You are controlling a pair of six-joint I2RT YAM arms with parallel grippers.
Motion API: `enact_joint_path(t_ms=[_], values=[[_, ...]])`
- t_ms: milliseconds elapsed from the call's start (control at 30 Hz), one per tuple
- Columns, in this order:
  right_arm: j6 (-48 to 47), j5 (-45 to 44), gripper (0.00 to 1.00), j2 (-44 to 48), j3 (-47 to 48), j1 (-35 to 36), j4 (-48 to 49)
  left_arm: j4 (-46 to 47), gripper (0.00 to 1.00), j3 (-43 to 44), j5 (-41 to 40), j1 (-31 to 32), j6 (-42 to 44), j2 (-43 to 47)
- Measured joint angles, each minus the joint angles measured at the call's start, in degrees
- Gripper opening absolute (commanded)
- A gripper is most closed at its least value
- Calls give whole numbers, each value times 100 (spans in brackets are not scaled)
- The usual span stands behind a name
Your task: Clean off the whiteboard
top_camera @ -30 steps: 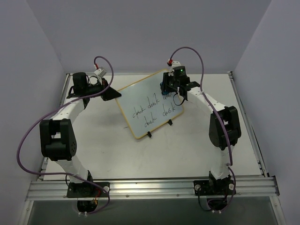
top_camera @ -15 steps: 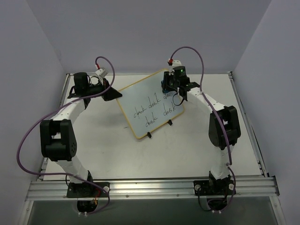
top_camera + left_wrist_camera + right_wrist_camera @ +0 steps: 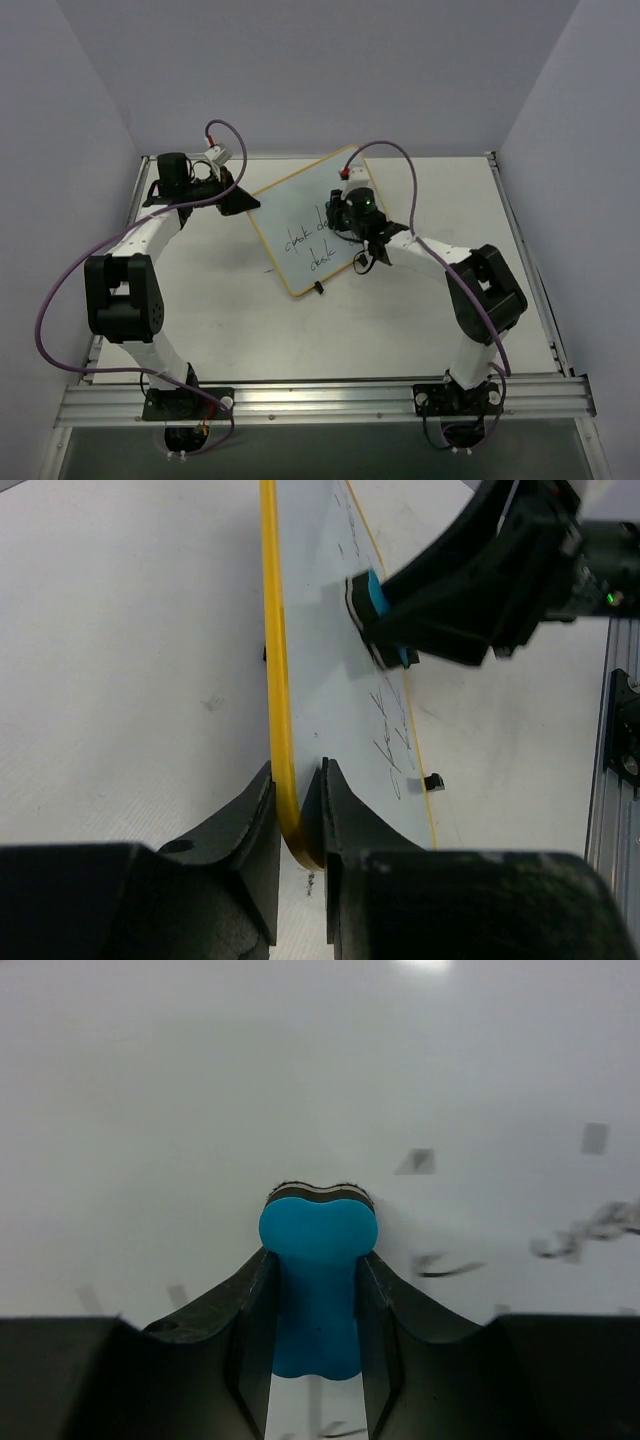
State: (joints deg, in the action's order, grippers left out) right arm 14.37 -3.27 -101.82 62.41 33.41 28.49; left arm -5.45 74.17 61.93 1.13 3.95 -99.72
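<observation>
Jaws of the right gripper (image 3: 345,212) clamp the blue eraser (image 3: 318,1230), now swept left across the whiteboard (image 3: 290,225): right-hand words partly hidden, much writing remains. Meanwhile the left gripper (image 3: 298,810) pinches its frame.

Two white arms (image 3: 162,352) with bulky black joints (image 3: 122,295), looping purple cables (image 3: 43,300), black jaws, a green LED (image 3: 366,199).

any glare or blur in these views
Right wrist: glare spot at the top of the whiteboard, handwriting blurred, blue eraser sharp. Left wrist: left gripper dark and soft up close. Top external: even light, faint shadows.
</observation>
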Motion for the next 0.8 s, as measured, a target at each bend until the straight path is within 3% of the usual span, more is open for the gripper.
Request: enact_joint_path(t_ms=[233,333,567,800], values=[[61,-581,0,-210,-9,2087,960,-341,2,188,262,33,424,2],[55,-872,0,-557,203,2483,1145,-385,2,216,256,44,566,11],[76,-1180,0,-568,170,2208,1572,-463,2,221,234,-2,693,11],[48,-1502,0,-76,-717,990,2024,-640,2,273,133,-15,699,7]])
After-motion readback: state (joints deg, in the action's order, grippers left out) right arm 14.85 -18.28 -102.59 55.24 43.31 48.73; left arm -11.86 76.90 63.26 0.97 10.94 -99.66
